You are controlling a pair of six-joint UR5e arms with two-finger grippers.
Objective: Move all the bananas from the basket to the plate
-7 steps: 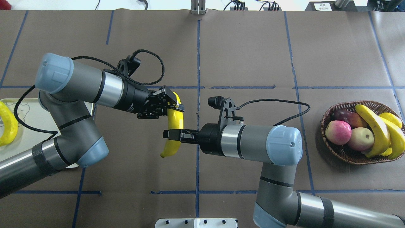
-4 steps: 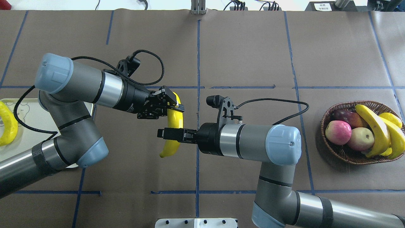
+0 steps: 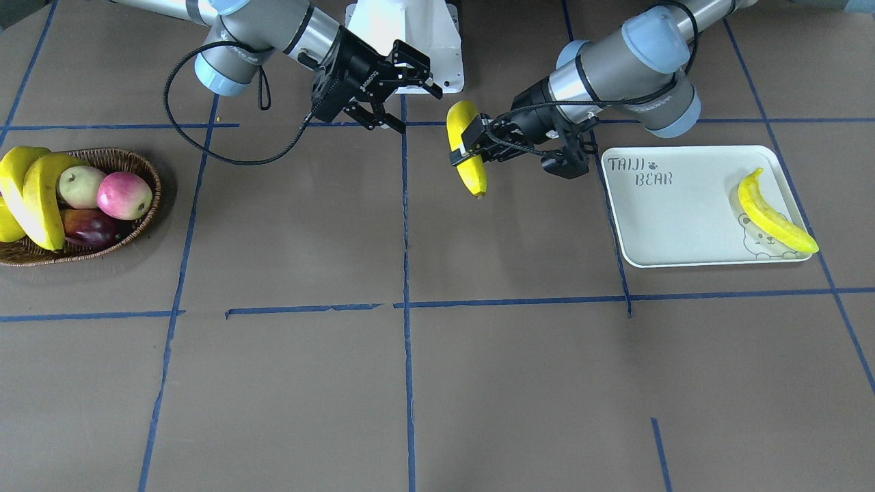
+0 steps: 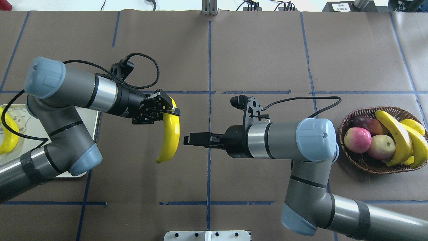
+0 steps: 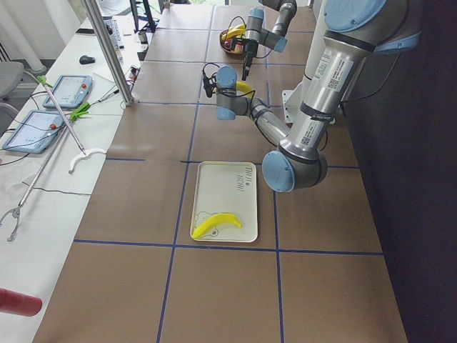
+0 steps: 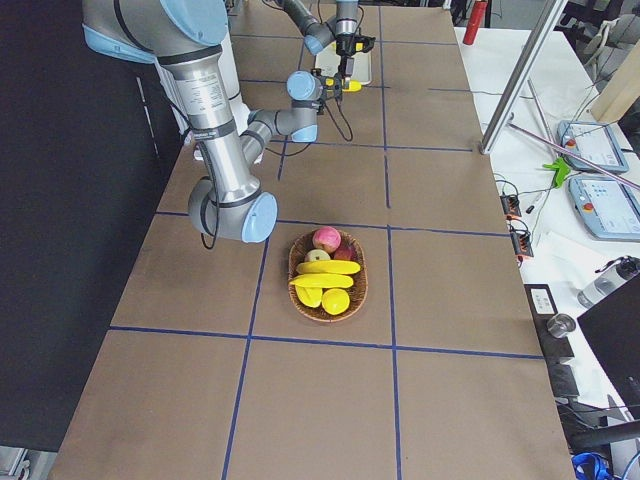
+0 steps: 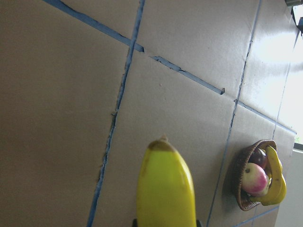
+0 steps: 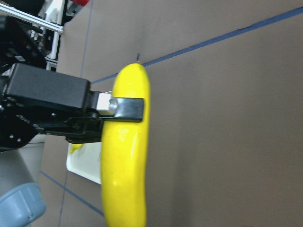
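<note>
The held banana looks glossy and plastic, so I judge it light, stiff and slippery. A pinch across its narrow width near mid-length would steady it best. The left gripper grips it near one end instead, and the long body sticks out roughly level from the fingers, toward my base. It sits left of centre in the overhead view, above the bare table and between the plate and the basket. The left arm reaches out level from the left edge with its wrist turned toward centre. The right gripper is empty, jaws spread wide. It points at the banana from just beside it without touching, forearm level. One banana on the plate lies at that tray's left end, and the bananas in the basket rest among other fruit at the far right.
</note>
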